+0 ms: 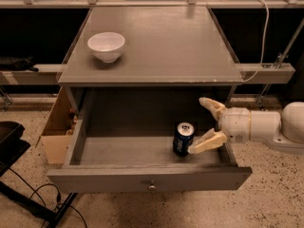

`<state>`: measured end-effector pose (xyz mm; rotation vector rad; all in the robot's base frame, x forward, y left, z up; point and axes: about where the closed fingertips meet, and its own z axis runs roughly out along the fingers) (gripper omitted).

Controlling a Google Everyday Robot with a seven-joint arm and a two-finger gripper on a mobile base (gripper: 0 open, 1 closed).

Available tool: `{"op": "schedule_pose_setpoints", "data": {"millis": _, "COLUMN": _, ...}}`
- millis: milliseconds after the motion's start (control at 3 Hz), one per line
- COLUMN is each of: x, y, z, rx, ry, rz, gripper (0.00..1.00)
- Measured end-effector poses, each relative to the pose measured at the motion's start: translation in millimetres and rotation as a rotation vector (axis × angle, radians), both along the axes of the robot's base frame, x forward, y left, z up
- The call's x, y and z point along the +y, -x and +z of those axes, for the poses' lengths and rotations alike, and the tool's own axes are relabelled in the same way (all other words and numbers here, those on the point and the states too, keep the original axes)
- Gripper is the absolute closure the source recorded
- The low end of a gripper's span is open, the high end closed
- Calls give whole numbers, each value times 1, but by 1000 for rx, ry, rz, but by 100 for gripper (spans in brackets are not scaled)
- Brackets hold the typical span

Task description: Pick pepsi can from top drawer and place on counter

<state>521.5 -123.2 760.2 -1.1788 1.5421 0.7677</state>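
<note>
The pepsi can (pixel 183 138) stands upright in the right part of the open top drawer (pixel 148 177), its silver top facing up. My gripper (pixel 200 125) reaches in from the right, just right of the can. Its fingers are spread wide: one fingertip (pixel 196 149) touches or nearly touches the can's lower right side, the other (pixel 204 101) is well behind and above the can. The can is not gripped. The counter (pixel 161 37) lies above and behind the drawer.
A white bowl (pixel 106 46) sits on the counter's left side. A cardboard box (pixel 56 132) stands left of the cabinet. A black stand and cables (pixel 28 194) lie on the speckled floor at lower left. A rail runs behind the cabinet.
</note>
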Motion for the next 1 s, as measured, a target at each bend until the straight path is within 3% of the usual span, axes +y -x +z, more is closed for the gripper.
{"op": "schedule_pose_setpoints", "data": {"millis": 667, "x": -22, "y": -31, "z": -44, "rx": -23, "ry": 104, "rz": 20, "gripper": 0}}
{"op": "schedule_pose_setpoints", "data": {"millis": 1000, "x": -13, "y": -33, "z": -61, "rx": -3, "ry": 126, "rz": 38, "gripper": 0}}
